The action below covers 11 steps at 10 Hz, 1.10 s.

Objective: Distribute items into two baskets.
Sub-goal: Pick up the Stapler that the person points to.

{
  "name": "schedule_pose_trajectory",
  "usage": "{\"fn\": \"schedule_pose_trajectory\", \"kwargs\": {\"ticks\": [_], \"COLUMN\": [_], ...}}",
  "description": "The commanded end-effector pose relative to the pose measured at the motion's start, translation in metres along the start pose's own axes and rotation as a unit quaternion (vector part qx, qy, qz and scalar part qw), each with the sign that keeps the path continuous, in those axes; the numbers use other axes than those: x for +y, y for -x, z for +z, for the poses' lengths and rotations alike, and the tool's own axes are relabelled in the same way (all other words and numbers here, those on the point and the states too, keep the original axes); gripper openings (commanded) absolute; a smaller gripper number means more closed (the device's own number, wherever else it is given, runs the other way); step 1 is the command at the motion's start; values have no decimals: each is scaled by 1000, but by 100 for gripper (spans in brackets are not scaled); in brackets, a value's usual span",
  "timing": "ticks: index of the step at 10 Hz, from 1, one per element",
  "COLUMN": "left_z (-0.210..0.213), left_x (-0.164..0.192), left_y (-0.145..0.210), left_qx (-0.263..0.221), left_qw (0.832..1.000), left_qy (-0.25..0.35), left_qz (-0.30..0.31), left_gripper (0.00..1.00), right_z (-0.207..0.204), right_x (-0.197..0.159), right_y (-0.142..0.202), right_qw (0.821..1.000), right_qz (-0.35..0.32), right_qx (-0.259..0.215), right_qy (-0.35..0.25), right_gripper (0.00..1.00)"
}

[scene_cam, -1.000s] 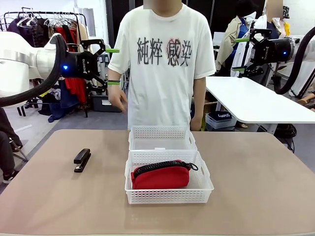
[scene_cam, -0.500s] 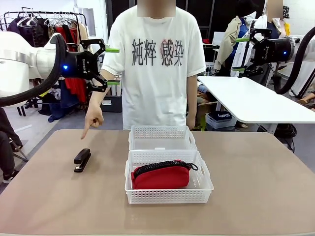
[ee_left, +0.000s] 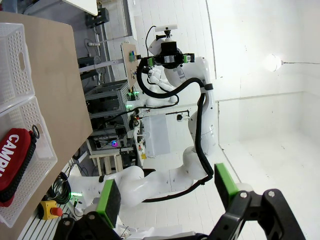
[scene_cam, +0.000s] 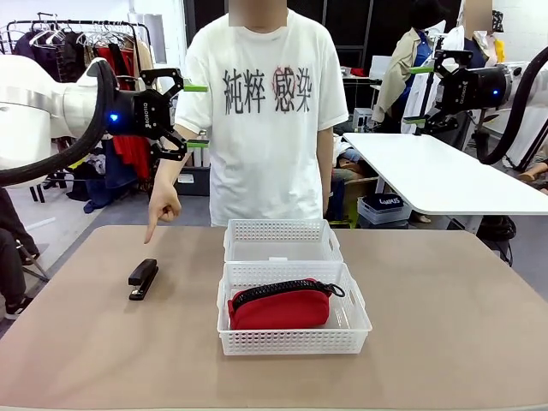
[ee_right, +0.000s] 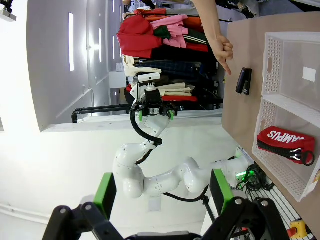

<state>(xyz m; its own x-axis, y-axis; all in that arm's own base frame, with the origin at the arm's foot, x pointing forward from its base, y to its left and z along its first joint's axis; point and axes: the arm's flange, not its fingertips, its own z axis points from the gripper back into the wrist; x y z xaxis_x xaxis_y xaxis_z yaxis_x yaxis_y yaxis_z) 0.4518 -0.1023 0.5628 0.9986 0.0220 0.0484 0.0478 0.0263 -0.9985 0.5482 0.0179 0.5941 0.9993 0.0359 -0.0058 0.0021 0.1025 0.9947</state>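
**Front view.**
- Stapler [scene_cam: 143,278] lies flat on the bare table [scene_cam: 445,325], at 9 o'clock of the near basket [scene_cam: 294,340] and well apart from it. Its long axis runs roughly 12 to 6.
- It looks small, stiff and dense for its size, with a smooth shell that may slip. Best hold is probably across the narrow flanks at mid-body, jaws coming straight down.
- Red pouch [scene_cam: 280,306] sits inside the near basket. It is soft and light and would sag if pinched.
- Far basket [scene_cam: 282,231] touches the near one at its 12 o'clock and holds nothing. It is likely where the stapler goes.
- The person's hand [scene_cam: 163,208] points one finger down, at 12 o'clock of the stapler and just above the table.
- Left gripper [scene_cam: 197,116] is raised with fingers spread and nothing between them. Right gripper [scene_cam: 417,94] is the same, high at 2 o'clock.
- There is open table all round the stapler. The table edge is nearest at 12 o'clock, and the pointing finger crowds 12.

**Left wrist view.**
- Green pads stand wide apart and hold nothing.
- The pouch and both lattice baskets show at 9 o'clock. The basket walls are thin and could catch a fingertip.

**Right wrist view.**
- Pads are spread here too.
- The stapler is at 2 o'clock, just outside the empty basket's wall, with the pointing finger near it.
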Motion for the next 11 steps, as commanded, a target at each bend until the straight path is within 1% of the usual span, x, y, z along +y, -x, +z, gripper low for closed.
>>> {"fn": "schedule_pose_trajectory", "kwargs": {"ticks": [1, 9, 10, 11], "left_z": [0, 0, 8, 13], "left_x": [-2, 0, 0, 1], "left_y": [0, 0, 0, -1], "left_qx": [0, 0, 50, 71], "left_qw": [1000, 1000, 996, 989], "left_qy": [1, 0, -66, -131], "left_qz": [-2, 0, -12, -5], "left_gripper": [100, 100, 100, 100], "right_z": [1, 1, 1, 1], "right_x": [2, 2, 2, 2], "right_y": [0, 0, 0, 0], "right_qw": [1000, 1000, 1000, 1000], "right_qz": [1, 1, 1, 1], "right_qx": [-4, -4, -4, -4], "right_qy": [1, 1, 1, 1], "right_gripper": [100, 100, 100, 100]}}
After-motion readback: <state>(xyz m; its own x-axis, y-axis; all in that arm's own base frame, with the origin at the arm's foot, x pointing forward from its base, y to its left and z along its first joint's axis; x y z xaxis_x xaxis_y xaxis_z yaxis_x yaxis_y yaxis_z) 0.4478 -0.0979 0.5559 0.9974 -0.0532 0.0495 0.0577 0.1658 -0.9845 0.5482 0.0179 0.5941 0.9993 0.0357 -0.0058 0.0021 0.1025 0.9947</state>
